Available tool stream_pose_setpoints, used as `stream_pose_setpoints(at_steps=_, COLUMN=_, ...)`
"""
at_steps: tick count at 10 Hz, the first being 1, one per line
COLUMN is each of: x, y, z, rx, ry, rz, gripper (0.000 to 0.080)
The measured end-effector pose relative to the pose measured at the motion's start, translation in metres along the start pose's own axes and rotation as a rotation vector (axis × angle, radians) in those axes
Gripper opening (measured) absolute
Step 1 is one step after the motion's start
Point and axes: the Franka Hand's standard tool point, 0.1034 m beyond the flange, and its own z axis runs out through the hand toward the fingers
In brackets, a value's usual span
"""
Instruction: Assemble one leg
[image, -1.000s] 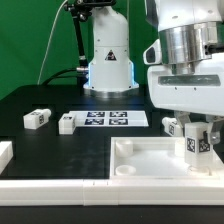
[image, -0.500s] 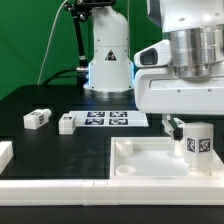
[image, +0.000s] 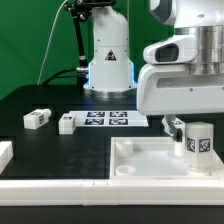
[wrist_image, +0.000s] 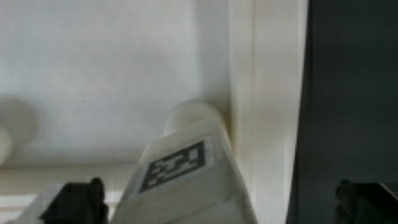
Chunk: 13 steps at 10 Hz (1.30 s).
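A leg (image: 198, 141) stands upright in the near right corner of the large white tray-like panel (image: 140, 162), tag facing the camera. My gripper's hand (image: 186, 88) hangs above it, clear of its top. In the wrist view the gripper (wrist_image: 222, 205) is open. Its dark fingertips (wrist_image: 80, 200) stand wide on either side of the leg (wrist_image: 187, 165) without touching it. Two more legs (image: 36, 118) (image: 67, 123) lie on the black table at the exterior view's left. Another leg (image: 172, 126) lies behind the panel.
The marker board (image: 106, 118) lies flat behind the panel. The robot base (image: 108, 60) stands at the back. A white part (image: 5, 152) sits at the exterior view's left edge. The panel's raised rim (wrist_image: 267, 120) runs beside the leg.
The gripper has let go of the leg. The leg stays upright in the panel's corner.
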Motion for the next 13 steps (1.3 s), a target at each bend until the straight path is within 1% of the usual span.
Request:
stream_pose_setpoints(at_steps=2, x=0.002, y=0.0081, z=0.0001, rx=0.0, ry=0.02, rz=-0.094, gripper=0.0649)
stream_pose_setpoints(at_steps=3, x=0.0018, y=0.0078, z=0.0005, rx=-0.001, ry=0.02, rz=-0.115, gripper=0.0649)
stream_pose_setpoints(at_steps=4, x=0.0018, y=0.0077, z=0.0006, rx=-0.001, ry=0.02, rz=-0.114, gripper=0.0556)
stream_pose_setpoints(at_steps=5, x=0.0017, y=0.0079, z=0.0007, rx=-0.001, ry=0.019, rz=-0.114, gripper=0.042)
stream_pose_setpoints(at_steps=6, x=0.0017, y=0.0079, z=0.0007, rx=-0.001, ry=0.019, rz=-0.114, gripper=0.042)
stream_pose_setpoints(at_steps=7, x=0.0017, y=0.0078, z=0.0007, rx=0.0, ry=0.019, rz=-0.102, gripper=0.0289)
stream_pose_setpoints(at_steps=9, x=0.0017, y=0.0078, z=0.0008, rx=0.0, ry=0.019, rz=-0.078, gripper=0.029)
stream_pose_setpoints(at_steps=11, x=0.0016, y=0.0077, z=0.0012, rx=0.008, ry=0.019, rz=0.104, gripper=0.029)
stream_pose_setpoints(at_steps=12, x=0.0027, y=0.0096, z=0.0012, rx=0.025, ry=0.022, rz=0.225, gripper=0.029)
stream_pose_setpoints(at_steps=13, x=0.0025, y=0.0086, z=0.0013, rx=0.037, ry=0.018, rz=0.399, gripper=0.029)
